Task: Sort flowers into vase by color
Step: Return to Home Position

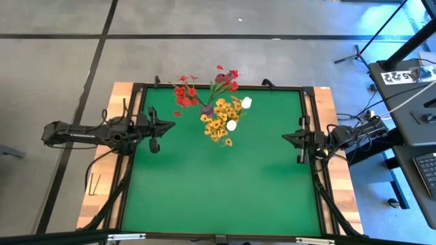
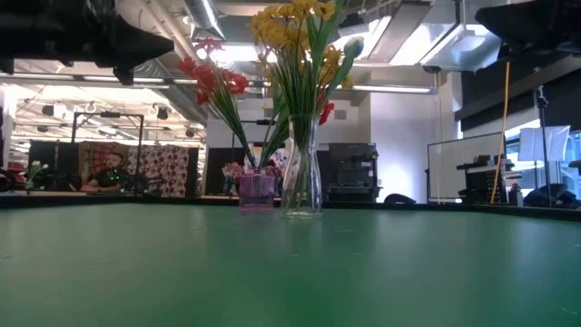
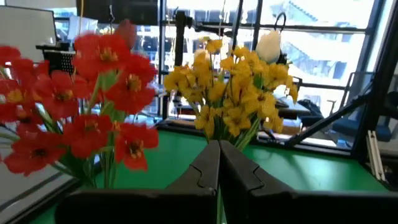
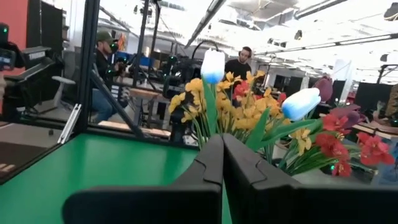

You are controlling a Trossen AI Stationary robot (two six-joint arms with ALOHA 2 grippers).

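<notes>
The left claw [image 3: 219, 149] is seen clenched, its two dark fingers pressed together with nothing gripped between them. It is held at the left edge of the green bench [image 1: 218, 184], apart from the flowers. The right claw [image 4: 222, 140] is likewise clenched and empty, and is held at the bench's right edge. The yellow sprays [image 2: 295, 36] are stood in the clear glass vase [image 2: 302, 186] toward the far middle of the bench, and white tulips [image 4: 213, 65] are seen among them. The red sprays [image 2: 213, 77] are held in the purple vase [image 2: 257, 191] just beside it.
</notes>
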